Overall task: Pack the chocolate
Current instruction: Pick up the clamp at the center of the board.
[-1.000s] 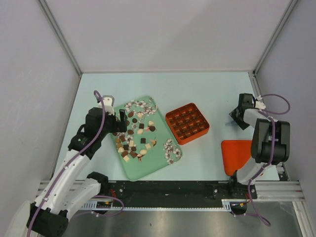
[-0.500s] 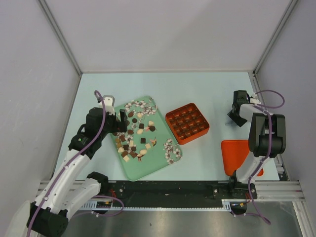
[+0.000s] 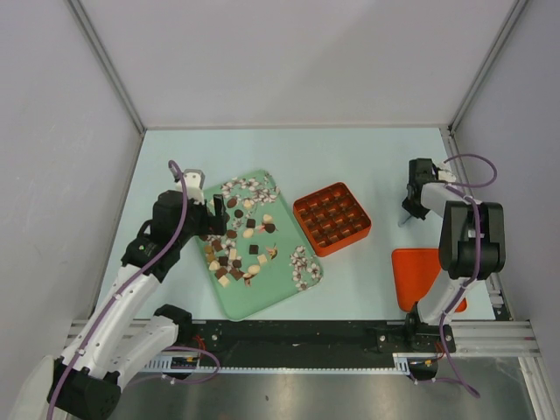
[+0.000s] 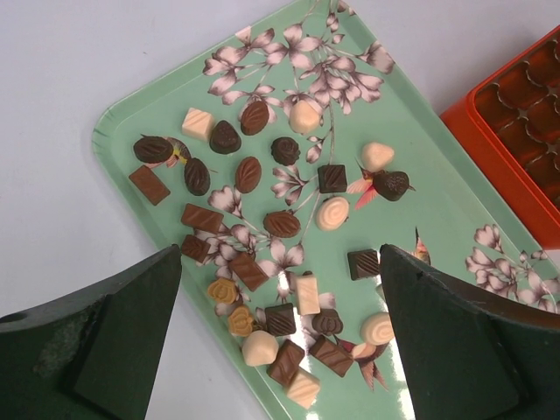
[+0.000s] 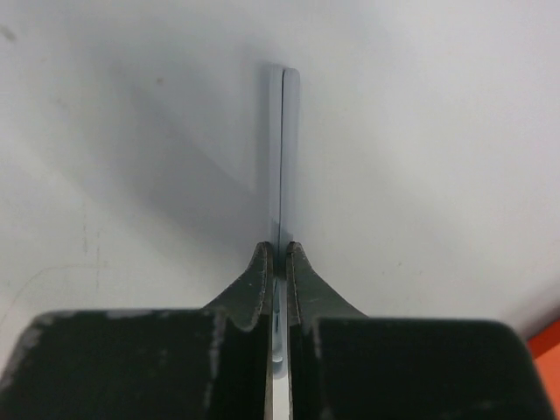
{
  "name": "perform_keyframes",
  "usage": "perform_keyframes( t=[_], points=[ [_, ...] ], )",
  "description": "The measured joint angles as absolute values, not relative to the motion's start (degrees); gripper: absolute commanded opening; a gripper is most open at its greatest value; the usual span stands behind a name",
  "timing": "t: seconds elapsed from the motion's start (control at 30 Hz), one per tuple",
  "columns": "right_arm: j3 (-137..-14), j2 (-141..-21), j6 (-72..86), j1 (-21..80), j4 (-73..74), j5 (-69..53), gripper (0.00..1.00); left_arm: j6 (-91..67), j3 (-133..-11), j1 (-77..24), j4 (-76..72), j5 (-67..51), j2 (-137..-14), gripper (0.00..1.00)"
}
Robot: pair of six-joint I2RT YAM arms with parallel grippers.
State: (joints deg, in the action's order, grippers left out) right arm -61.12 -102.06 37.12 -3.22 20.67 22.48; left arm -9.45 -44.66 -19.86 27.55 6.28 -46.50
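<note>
Chocolate (image 4: pixel 282 223) pieces, dark brown, lighter brown and cream, round, square and leaf-shaped, lie loose on a green flowered tray (image 3: pixel 262 293) in the left half of the worktop (image 3: pixel 350 157), gathered mainly in the tray's left and middle part. Left gripper (image 4: pixel 276 262) hangs over this cluster with its jaws spread wide apart and nothing between them. Orange box (image 3: pixel 348 244), square with a grid of cells, stands just beside the tray's right edge, near the worktop's middle; whether any cell holds a piece cannot be told. Right gripper (image 5: pixel 277 254), well apart from the tray near the right edge of the worktop, is clenched on a thin pale strip (image 5: pixel 284 157), seen edge-on and pointing away from the fingers over bare surface. Orange flat piece (image 3: pixel 416 276) lies toward the near right corner, partly hidden by the right arm.
</note>
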Motion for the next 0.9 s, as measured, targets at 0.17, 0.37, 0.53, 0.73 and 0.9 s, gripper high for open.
perform_keyframes(
  t=[0.17, 0.37, 0.53, 0.73, 0.9],
  points=[
    [-61.1, -99.04, 32.16, 0.71, 21.8, 21.32, 0.0, -9.5, -44.66, -19.86, 27.53, 5.45, -46.5, 1.0],
    [-61.1, -90.39, 24.62, 9.08, 22.72, 18.74, 0.0, -10.13, -44.25, -19.86, 27.11, 3.53, -46.5, 1.0],
    [-61.1, -83.46, 18.85, 15.73, 23.33, 13.54, 0.0, -12.08, -43.83, -19.88, 26.0, 0.27, -46.5, 1.0],
    [-61.1, -77.06, 12.8, 26.61, 24.03, 7.97, 0.0, -19.16, -43.13, -19.94, 20.73, -8.21, -47.11, 1.0],
    [-61.1, -76.38, 9.43, 37.76, 23.99, 4.91, 0.0, -27.22, -41.45, -22.55, 13.26, -13.82, -50.0, 1.0]
  ],
)
